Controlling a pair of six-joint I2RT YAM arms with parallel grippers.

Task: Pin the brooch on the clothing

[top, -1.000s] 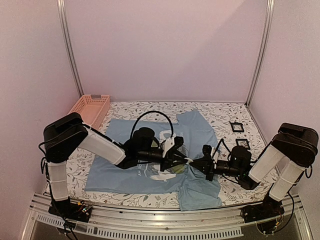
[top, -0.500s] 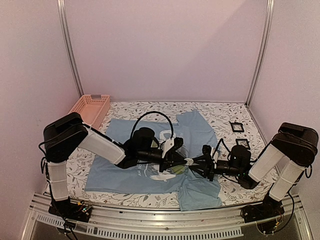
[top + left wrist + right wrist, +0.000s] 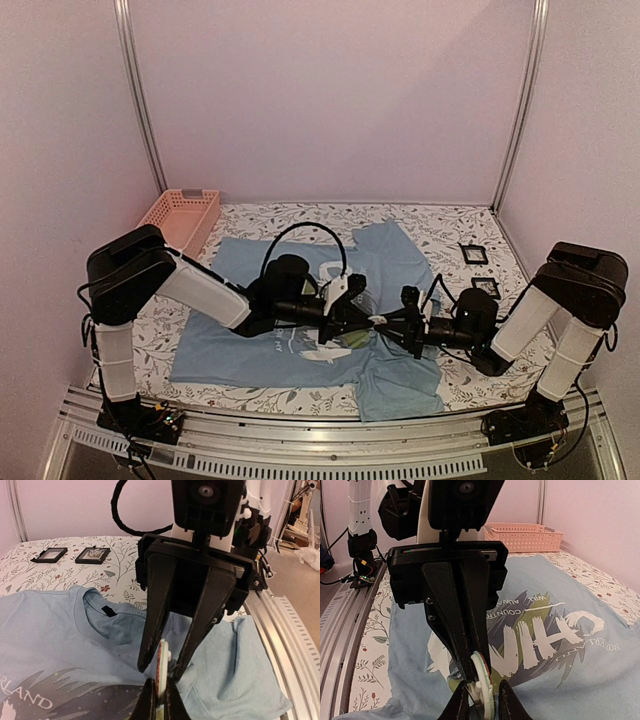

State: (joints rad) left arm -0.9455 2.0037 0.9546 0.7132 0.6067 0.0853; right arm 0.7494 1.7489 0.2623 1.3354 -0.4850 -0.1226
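At the far left, beyond the shirt's (image 3: 230,340) back corner, we see a pink basket (image 3: 180,215) on the flowered worktop (image 3: 440,225). The light blue shirt lies spread flat across the middle of the worktop, print side up, with its collar toward the right side.

The left arm reaches low across the shirt from the left. Its gripper (image 3: 160,690) sits over the grey and yellow-green print, and its fingers (image 3: 149,702) are pressed together on the brooch (image 3: 162,667). The brooch is held edge-on and upright between them, just above the print.

Facing it from the shirt's right side is the right gripper (image 3: 483,687), nose to nose with the left one. Its fingers (image 3: 509,705) stand apart, one on each side of the brooch. In its own wrist view the little disc with its white back piece sits in the gap between them, but we cannot tell whether either finger actually touches it.

Further right, off the shirt's edge, two small black square frames rest on the worktop — one (image 3: 472,251) toward the back, the other (image 3: 485,286) nearer, close behind the right arm.
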